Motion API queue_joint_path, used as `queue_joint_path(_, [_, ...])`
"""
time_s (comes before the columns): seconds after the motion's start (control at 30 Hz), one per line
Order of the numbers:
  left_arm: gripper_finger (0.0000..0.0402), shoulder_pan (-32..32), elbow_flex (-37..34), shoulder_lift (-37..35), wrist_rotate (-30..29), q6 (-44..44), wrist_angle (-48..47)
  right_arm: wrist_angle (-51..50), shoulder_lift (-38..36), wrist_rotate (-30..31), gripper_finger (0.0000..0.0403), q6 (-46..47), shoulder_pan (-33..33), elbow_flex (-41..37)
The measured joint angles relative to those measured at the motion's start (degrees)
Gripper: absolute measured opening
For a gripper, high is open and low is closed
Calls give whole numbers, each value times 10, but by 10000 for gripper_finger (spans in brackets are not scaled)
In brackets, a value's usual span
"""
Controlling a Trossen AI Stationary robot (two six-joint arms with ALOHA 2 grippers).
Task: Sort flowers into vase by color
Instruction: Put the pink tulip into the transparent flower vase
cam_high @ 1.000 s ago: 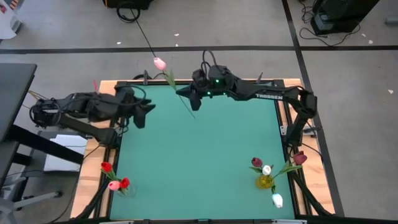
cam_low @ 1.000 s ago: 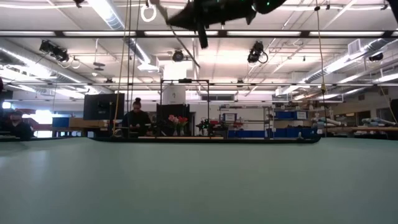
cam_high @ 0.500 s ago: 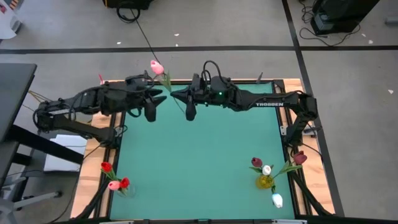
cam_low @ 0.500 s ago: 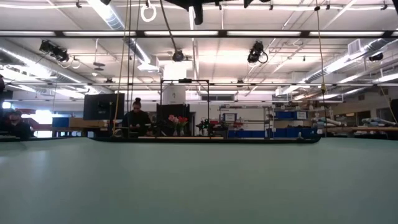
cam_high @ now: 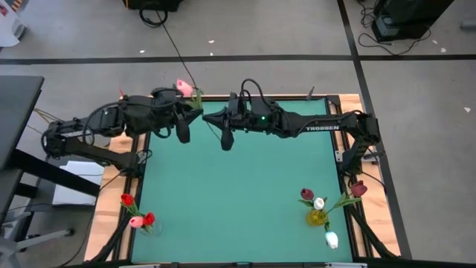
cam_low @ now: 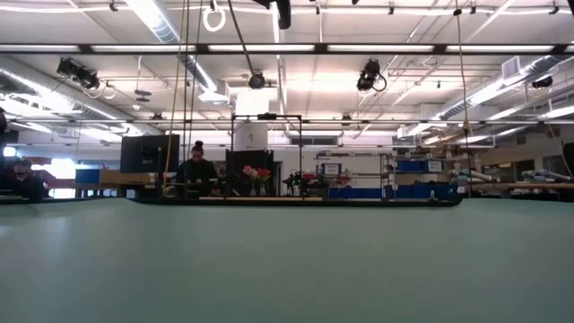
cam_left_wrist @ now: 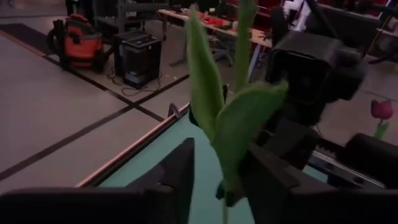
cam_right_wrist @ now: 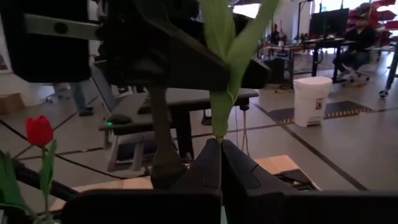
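A pink tulip (cam_high: pixel 182 88) with a green stem and leaves (cam_left_wrist: pixel 230 124) is held high above the table's far edge. My right gripper (cam_high: pixel 210 115) is shut on its stem and points toward the table's left. My left gripper (cam_high: pixel 190 113) is open, and its two fingers (cam_left_wrist: pixel 171 180) stand on either side of the leaves just below the head. A vase (cam_high: pixel 141 223) at the near left corner holds red and pink tulips. A yellow vase (cam_high: pixel 317 217) near the right edge holds maroon and white ones. My right gripper pinches the tulip's stem (cam_right_wrist: pixel 219 134) below the leaves, between its two shut fingers (cam_right_wrist: pixel 205 168). The fingers come level from the table's right and lie across the stem. The flower stands roughly upright, lifted clear of the table. My left gripper: I cannot tell whether a finger touches the leaves.
A white tulip (cam_high: pixel 332 240) lies by the yellow vase, and a maroon one (cam_high: pixel 358 189) leans out toward the right edge. The green mat (cam_high: pixel 238 186) between the two vases is bare. A person (cam_low: pixel 196 170) sits at a bench in the room beyond.
My right gripper has carried the tulip toward the table's left along the far edge, and the flower has turned more upright. My left gripper has moved right and toward the far edge until its open fingers stand around the leaves.
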Motion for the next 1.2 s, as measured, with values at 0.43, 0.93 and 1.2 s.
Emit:
queue_joint_path(0.43, [9,0,0,-9,50,82,-8,-8,0,5,93,41,0,0])
queue_joint_path(0.93, [6,-65,11,-188,262,128,-297,-96,0,98,196,150,25,0])
queue_joint_path(1.2, [5,-70,-14,-253,394,143,-357,-72,-1,335,195,222,80,0])
